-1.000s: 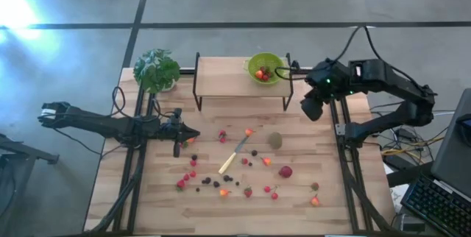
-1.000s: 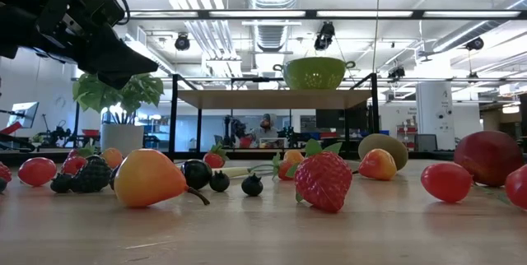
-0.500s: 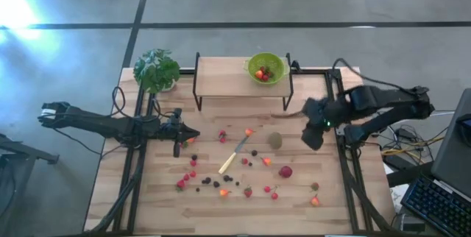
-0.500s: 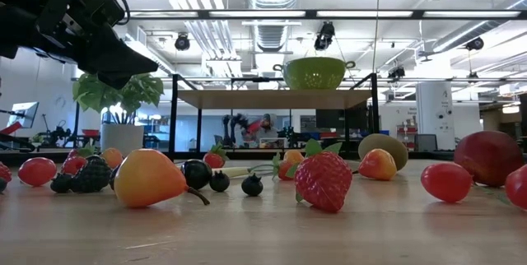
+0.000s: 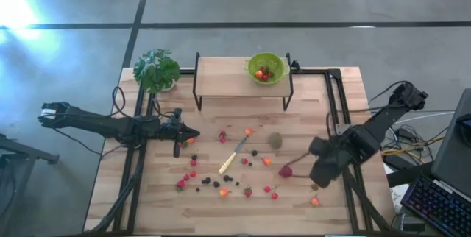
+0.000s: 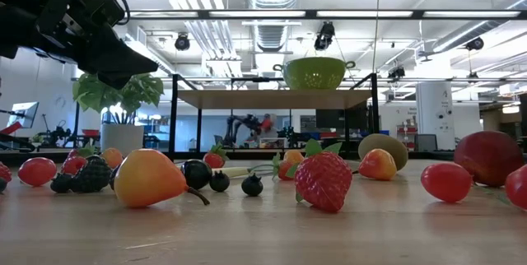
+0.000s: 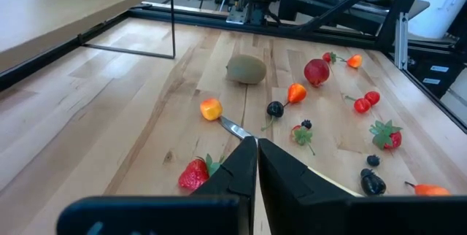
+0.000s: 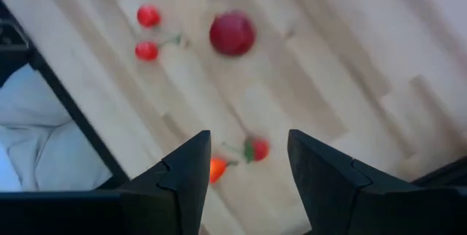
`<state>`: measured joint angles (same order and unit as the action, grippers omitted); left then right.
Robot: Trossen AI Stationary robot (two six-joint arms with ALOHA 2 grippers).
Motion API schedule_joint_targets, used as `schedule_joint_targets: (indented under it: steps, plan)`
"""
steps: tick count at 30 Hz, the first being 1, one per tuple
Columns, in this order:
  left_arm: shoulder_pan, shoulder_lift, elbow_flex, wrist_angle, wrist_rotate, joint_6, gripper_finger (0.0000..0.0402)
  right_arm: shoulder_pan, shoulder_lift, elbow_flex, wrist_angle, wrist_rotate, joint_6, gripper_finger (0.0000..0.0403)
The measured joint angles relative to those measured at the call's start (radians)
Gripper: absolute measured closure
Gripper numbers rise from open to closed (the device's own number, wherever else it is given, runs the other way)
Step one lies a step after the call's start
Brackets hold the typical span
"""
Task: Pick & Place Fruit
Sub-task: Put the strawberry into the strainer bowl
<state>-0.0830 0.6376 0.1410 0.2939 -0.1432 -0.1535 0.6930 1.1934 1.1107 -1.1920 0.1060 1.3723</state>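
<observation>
right gripper [image 5: 321,169] above loose fruit near the table's right edge, jaws apart and empty

the right wrist view shows its fingers [image 8: 186,173] spread over bare wood, with a small red-green piece [image 8: 256,149] and an orange piece [image 8: 217,168] between and just beside them, and a big red fruit [image 5: 285,171] a little farther in. to pick well, the gripper should centre on one piece only, come straight down, and close gently so the neighbour is not nudged away. the bowl [image 5: 265,68] on the shelf at the back edge already holds a few pieces and looks the likely drop place. the rest of the fruit lies scattered mid-table around the knife [image 5: 233,156]. the left gripper [image 5: 193,138] waits closed near the left edge.
</observation>
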Motion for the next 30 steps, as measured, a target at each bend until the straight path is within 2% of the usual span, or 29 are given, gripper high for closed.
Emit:
schedule_joint_targets:
  steps: [7,15,24,30]
  plan:
    - [0.000,0.000,0.000,0.000,0.000,0.000,0.0381,0.157,0.000,-0.137,0.252,0.054,0.111,0.0241]
    - [0.000,0.000,0.000,0.000,0.000,0.000,0.0381,0.175,0.000,-0.239,0.436,0.062,-0.026,0.0262]
    - [0.000,0.000,0.000,0.000,0.000,0.000,0.0381,0.204,0.013,-0.331,0.482,0.065,-0.108,0.0278]
    - [0.000,0.000,0.000,0.000,0.000,0.000,0.0381,0.229,0.111,-0.341,0.492,0.061,-0.138,0.0269]
